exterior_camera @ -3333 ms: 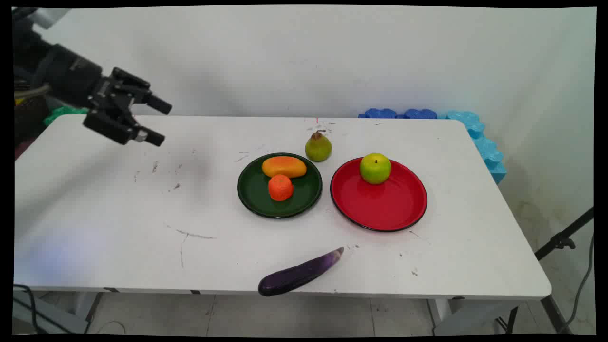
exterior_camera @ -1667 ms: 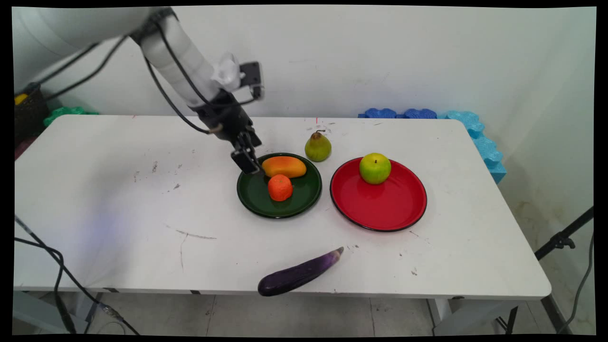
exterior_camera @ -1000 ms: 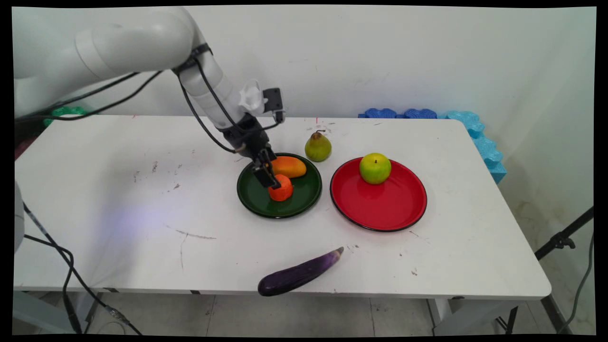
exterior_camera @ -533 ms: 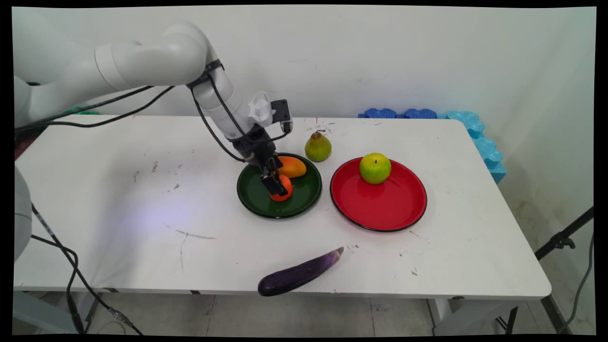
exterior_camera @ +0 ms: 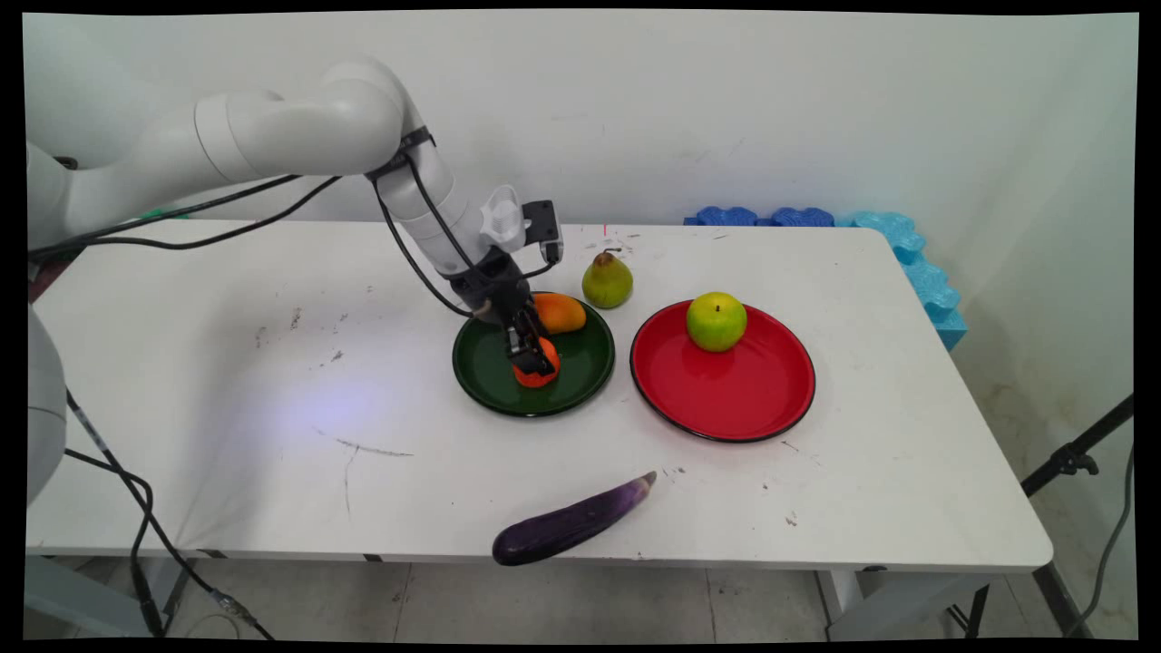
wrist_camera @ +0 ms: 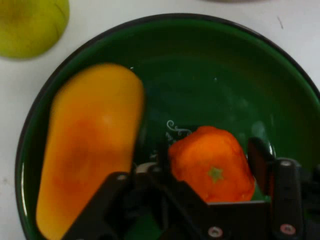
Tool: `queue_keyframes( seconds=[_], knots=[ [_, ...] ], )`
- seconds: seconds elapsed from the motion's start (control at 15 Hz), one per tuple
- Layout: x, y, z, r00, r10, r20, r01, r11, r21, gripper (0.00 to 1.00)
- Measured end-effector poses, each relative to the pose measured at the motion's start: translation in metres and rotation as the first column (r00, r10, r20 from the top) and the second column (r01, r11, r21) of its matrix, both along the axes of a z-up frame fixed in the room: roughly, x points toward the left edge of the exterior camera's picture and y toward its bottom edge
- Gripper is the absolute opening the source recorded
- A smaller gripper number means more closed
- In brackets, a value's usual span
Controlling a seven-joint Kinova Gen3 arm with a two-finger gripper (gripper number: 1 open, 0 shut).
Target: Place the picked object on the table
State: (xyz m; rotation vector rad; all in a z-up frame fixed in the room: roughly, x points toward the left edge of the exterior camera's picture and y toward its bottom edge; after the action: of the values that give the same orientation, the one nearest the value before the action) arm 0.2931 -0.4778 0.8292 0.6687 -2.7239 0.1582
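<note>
We see the gripper (wrist_camera: 210, 155) down on the green plate (exterior_camera: 479, 385), its jaws either side of the orange (wrist_camera: 212, 170) and closing on it. The orange sits near the plate's middle, with the mango (exterior_camera: 564, 313) at its 12 o'clock.

Green plate (wrist_camera: 210, 75): glossy, glazed look, reflections on it. Red plate (exterior_camera: 726, 390): same shiny finish, dark rim. Orange (wrist_camera: 212, 167): bumpy, matt skin, kinda plasticky. Mango (wrist_camera: 87, 150): smooth, soft sheen. Apple (exterior_camera: 717, 320): smooth, slight shine. Pear (exterior_camera: 607, 281): dull-ish skin. Eggplant (exterior_camera: 571, 523): smooth, glossy purple. Table (exterior_camera: 227, 408): matt white, scuffed, scratched. Gripper (wrist_camera: 210, 167): matt black plastic look, small metal screws. Arm shell (exterior_camera: 272, 131): smooth white plastic.
</note>
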Motion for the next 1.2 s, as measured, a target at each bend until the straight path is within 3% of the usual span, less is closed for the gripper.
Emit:
queue_keyframes(
  seconds=[0.73,1.2],
  knots=[
    [-0.005,0.009,0.006,0.999,-0.027,-0.021,0.027,1.000,0.009,0.00],
    [-0.014,0.018,0.054,0.998,-0.016,-0.062,0.015,1.000,-0.026,0.00]
  ],
)
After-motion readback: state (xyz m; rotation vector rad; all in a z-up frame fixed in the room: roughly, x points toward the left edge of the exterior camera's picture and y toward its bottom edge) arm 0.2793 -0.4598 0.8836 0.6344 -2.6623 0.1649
